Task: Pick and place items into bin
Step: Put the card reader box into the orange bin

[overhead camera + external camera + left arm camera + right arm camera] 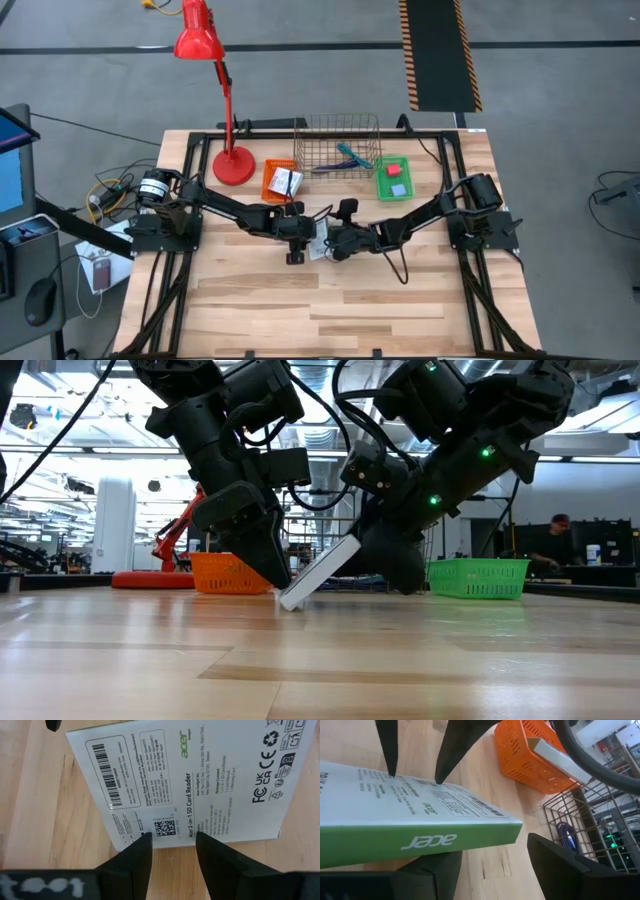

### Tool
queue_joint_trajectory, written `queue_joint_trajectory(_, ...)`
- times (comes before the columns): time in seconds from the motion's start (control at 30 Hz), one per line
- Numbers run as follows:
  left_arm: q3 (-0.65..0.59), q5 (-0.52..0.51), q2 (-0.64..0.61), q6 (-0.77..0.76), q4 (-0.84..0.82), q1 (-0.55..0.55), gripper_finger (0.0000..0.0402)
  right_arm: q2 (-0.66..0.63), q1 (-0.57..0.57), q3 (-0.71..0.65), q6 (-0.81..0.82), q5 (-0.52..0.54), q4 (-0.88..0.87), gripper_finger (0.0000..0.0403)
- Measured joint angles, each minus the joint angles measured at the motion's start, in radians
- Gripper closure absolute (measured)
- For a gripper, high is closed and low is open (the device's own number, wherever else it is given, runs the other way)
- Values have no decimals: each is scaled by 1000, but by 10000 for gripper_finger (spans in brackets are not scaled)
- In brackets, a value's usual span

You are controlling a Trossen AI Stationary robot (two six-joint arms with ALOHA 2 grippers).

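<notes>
A flat white box with dark print and a green side (320, 572) sits tilted at the table's middle (318, 243). Its low end rests on the wood and its other end is raised toward the right arm. My left gripper (172, 837) comes down on it from the left, open, fingertips on the printed face. My right gripper (495, 850) reaches in low from the right, open, at the raised end. A wire bin (340, 148) at the far side holds a dark purple cord bundle and a teal cord bundle. My left gripper sets both fingertips (390, 770) on the box's printed face near its low edge (172, 827), slanting down from the table's left. The fingers stay apart and pinch nothing. The box's low end (290, 600) stays on the table. My right gripper has one finger (432, 867) under the box's raised end, below the green side (430, 840); the box hides the place of contact. The other finger (560, 865) stands clear beside the box's corner. The fingers come slanting down from the table's right.
An orange basket (282, 180) with a white packet stands left of the wire bin, and a green basket (393, 178) with a small red block right of it. A red desk lamp (232, 165) stands at the far left. A person (555, 540) sits in the room behind.
</notes>
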Motion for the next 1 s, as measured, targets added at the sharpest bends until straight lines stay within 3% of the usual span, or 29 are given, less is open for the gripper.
queue_joint_trajectory(1.0, 0, 2, 0, 0, 0, 0, 258, 0, 27, 0, -230, -7, 54, 184)
